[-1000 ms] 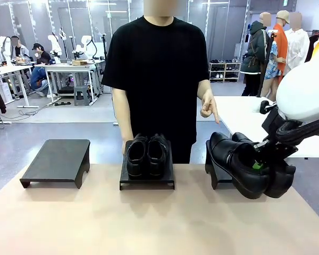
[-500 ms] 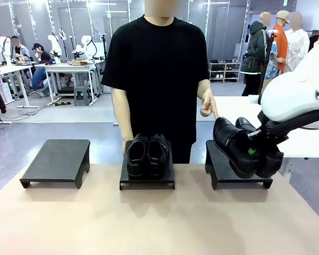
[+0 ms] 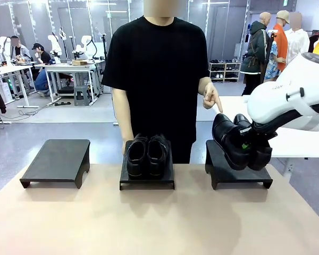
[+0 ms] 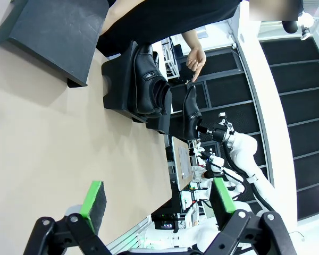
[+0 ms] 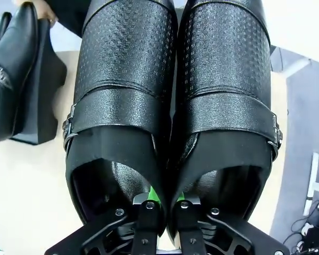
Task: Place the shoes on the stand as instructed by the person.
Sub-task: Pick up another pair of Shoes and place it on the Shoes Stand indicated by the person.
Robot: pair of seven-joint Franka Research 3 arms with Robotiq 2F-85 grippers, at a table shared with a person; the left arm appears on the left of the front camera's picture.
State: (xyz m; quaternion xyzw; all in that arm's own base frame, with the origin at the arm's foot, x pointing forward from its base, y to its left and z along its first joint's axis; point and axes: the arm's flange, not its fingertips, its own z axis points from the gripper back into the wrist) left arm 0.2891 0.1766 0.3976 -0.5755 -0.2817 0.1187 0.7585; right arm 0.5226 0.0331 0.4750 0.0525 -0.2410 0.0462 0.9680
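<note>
The right gripper, clamped on the inner walls of a shiny black leather pair of shoes, has carried them sideways over the right-hand black stand, toes raised. The person's hand still points down there. The left gripper hangs wide open, holding nothing.

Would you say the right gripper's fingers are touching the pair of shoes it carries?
Touching: the right wrist view shows the right gripper shut, its fingers pinching the inner walls of the carried shoes together.
</note>
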